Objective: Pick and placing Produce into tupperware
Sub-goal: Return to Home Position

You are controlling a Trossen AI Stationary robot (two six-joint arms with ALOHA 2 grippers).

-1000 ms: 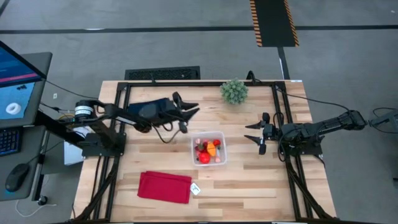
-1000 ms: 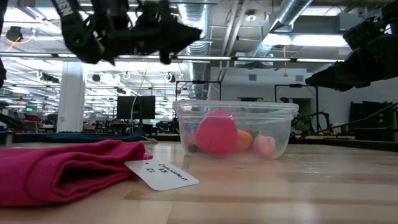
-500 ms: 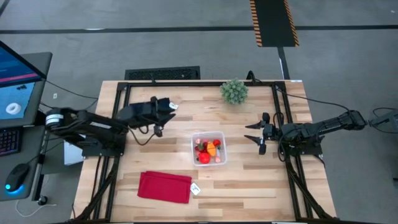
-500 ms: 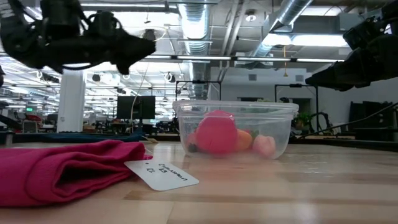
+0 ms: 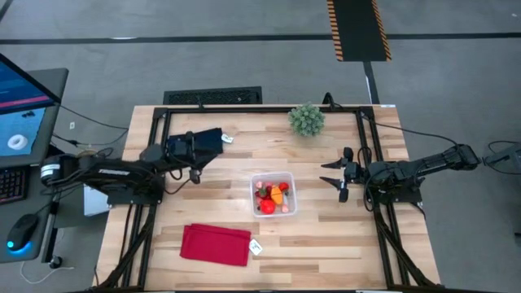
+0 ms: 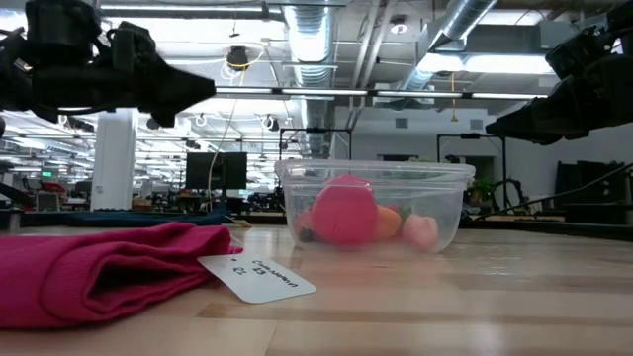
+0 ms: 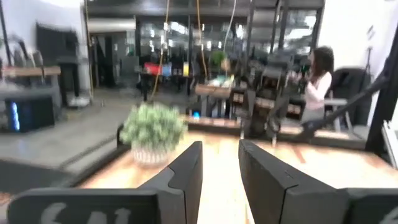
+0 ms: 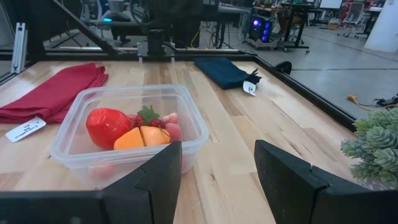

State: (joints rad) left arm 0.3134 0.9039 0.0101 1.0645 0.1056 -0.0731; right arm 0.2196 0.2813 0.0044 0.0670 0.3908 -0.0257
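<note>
Moved: left gripper [image 7: 221,148] has drawn back from the table's middle to the left side, and is now at the navy cloth [image 5: 213,137].
Left fingers: narrowly apart, holding nothing.
Right gripper [image 8: 217,147]: parked at the right side, fingers wide apart and empty, facing the tupperware [image 6: 376,170].
Tupperware: mid-table, well apart from both grippers, with the produce [image 5: 272,197] inside, including a red piece [image 8: 106,126] and an orange one [image 8: 140,138].
Open room: bare wood all round the container and along the near right edge.
Surface: light wooden table [image 5: 326,236]; red cloth [image 5: 216,244] with a white tag [image 5: 256,247] at the near left; green plant ball [image 5: 307,119] at the far edge.
Room: open workshop with desks; a person [image 7: 317,78] seated beyond the table.
Hard to see: the count of produce, as the pieces overlap.
</note>
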